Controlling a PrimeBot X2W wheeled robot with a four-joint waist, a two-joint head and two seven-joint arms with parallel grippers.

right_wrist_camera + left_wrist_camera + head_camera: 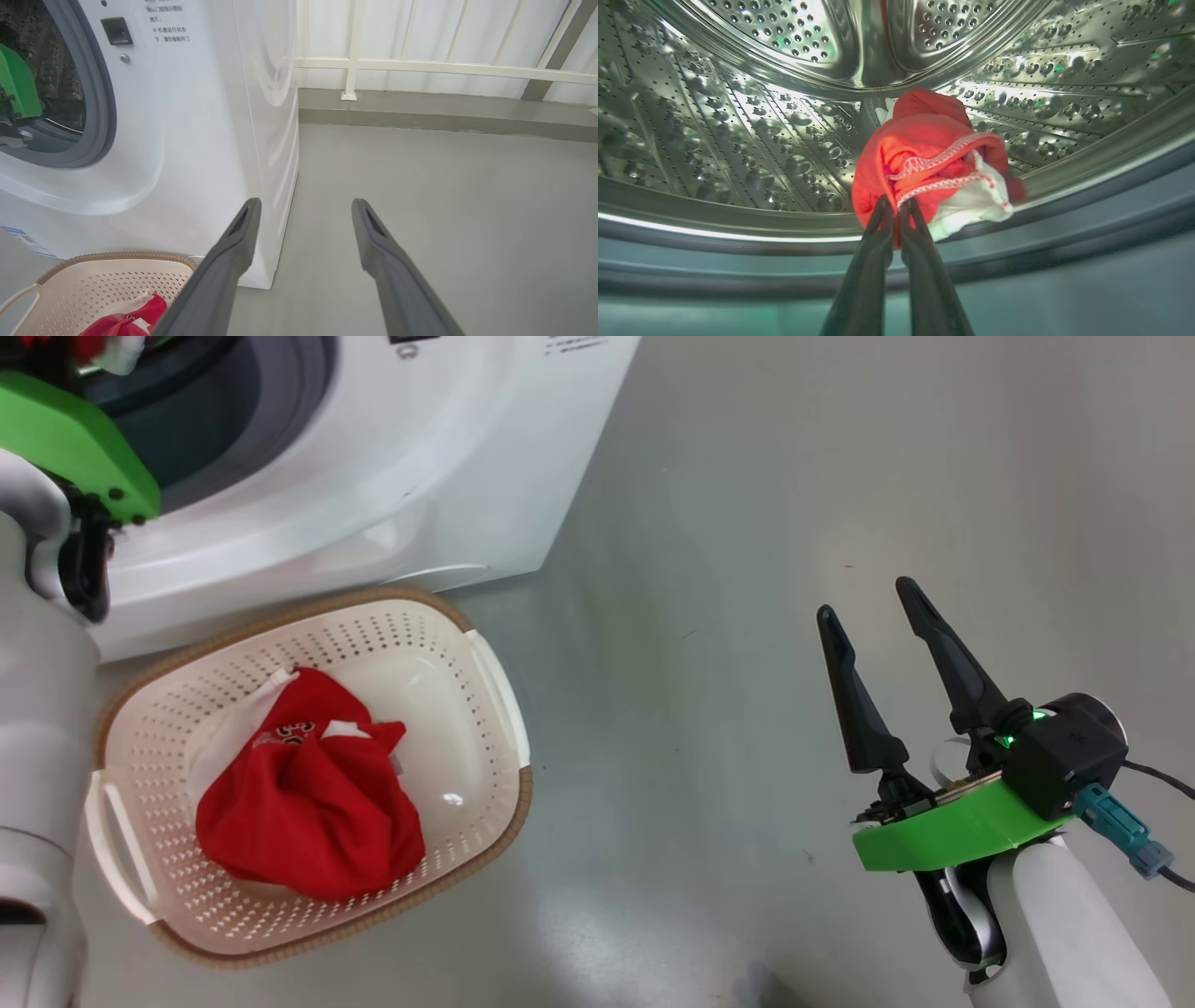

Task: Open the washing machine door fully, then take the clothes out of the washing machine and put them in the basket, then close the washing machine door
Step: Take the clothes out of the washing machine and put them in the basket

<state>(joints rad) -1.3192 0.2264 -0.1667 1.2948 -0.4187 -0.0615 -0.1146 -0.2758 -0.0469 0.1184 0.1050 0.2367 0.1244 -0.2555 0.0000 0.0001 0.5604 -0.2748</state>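
Inside the white front-loading washing machine's point(373, 476) perforated steel drum point(738, 116), the left gripper point(896, 205) pinches a bright red white-trimmed garment point(924, 140). Another red garment point(308, 803) lies in the cream perforated basket point(523, 793) before the machine. The right gripper point(865, 599) hangs spread nearby. Transfer and door-closing remain.

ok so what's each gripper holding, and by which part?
Left gripper: shut on red garment inside the drum, pinching its near lower edge. Right gripper: open, empty.
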